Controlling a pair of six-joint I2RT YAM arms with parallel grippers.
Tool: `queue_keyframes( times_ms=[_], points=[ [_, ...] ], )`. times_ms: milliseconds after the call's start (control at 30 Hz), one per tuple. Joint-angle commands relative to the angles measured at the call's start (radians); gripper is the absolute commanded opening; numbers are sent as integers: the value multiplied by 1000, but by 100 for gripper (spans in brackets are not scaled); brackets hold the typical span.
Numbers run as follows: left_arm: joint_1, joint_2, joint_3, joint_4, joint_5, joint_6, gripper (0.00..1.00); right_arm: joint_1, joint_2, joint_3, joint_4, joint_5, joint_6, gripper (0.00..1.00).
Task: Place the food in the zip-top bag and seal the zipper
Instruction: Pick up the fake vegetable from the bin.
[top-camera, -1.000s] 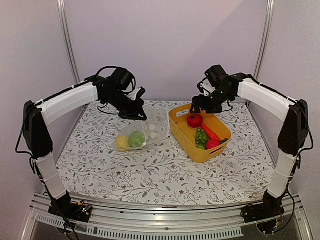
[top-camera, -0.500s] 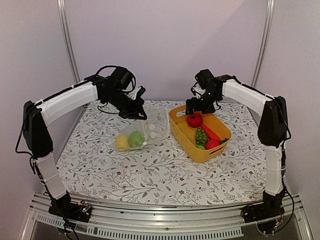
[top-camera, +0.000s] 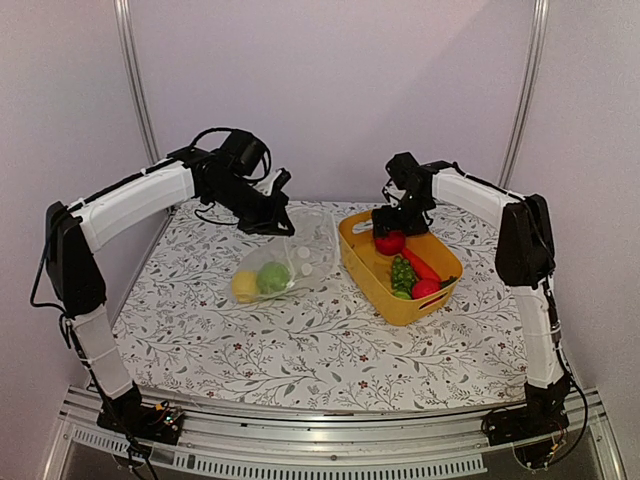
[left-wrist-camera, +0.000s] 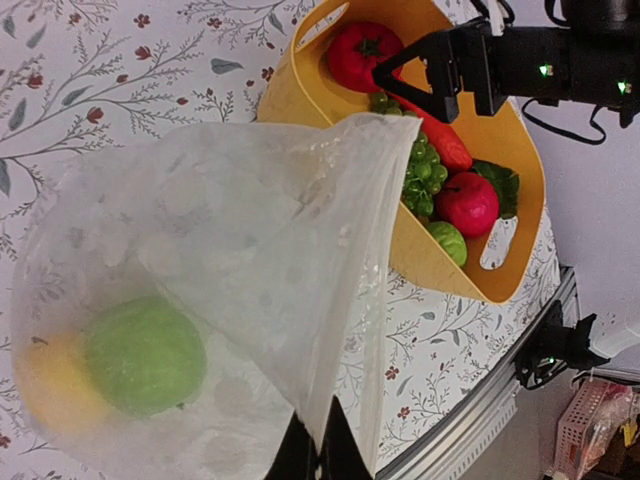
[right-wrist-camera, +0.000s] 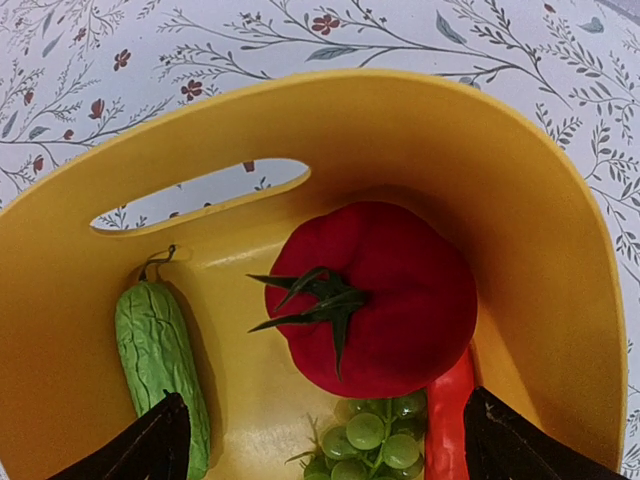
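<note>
On the table left of centre, bag (top-camera: 297, 256) sat with its mouth lifted and gaping toward the tub (top-camera: 352, 262), lemon (top-camera: 243, 286) and a green piece (top-camera: 272, 278) already inside at the low end. Left gripper (top-camera: 274, 222) was clamped shut on the bag's upper edge, holding it up; compared with a second ago it had barely shifted, and the bag and its contents looked the same. Zipper could not be made out on the mouth edge, and the mouth was clearly not sealed. Main change: right gripper (top-camera: 386, 221) had swung in from the tub's far corner and dropped over the tomato (top-camera: 390, 241), its jaws spread wider than before, empty, one finger either side of the tomato in the wrist view and not yet touching it. That reads as lining up the next pick, so the task looked partly done: two items bagged, several left. Tomato lay at the tub's far end just beside the handle slot, grapes (top-camera: 402, 272) and carrot (top-camera: 422, 265) nearer the middle, another red piece (top-camera: 426, 289) at the near end, and a green gourd (right-wrist-camera: 160, 352) along the wall. Tub sat right of the bag, almost touching it. Underneath was a white cloth (top-camera: 320, 350) with a leaf-and-flower print, lying flat. Behind stood a plain pale wall (top-camera: 330, 80) and two metal uprights (top-camera: 130, 80); a metal rail (top-camera: 330, 452) ran along the near edge.
</note>
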Motion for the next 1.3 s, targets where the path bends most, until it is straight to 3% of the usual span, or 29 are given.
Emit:
queue_keyframes(
  times_ms=[0, 700, 833, 1267],
  points=[
    [6, -15, -13, -18, 7, 1, 0, -7, 51, 31, -7, 45, -3, 94],
    [6, -111, -101, -57, -48, 23, 0, -16, 171, 61, 125, 77, 50, 91],
    [7, -124, -111, -63, -57, 25, 0, -19, 178, 61, 133, 66, 57, 85],
    [5, -118, -122, -32, -50, 11, 0, -19, 8, -72, 133, 31, 81, 75]
  ],
)
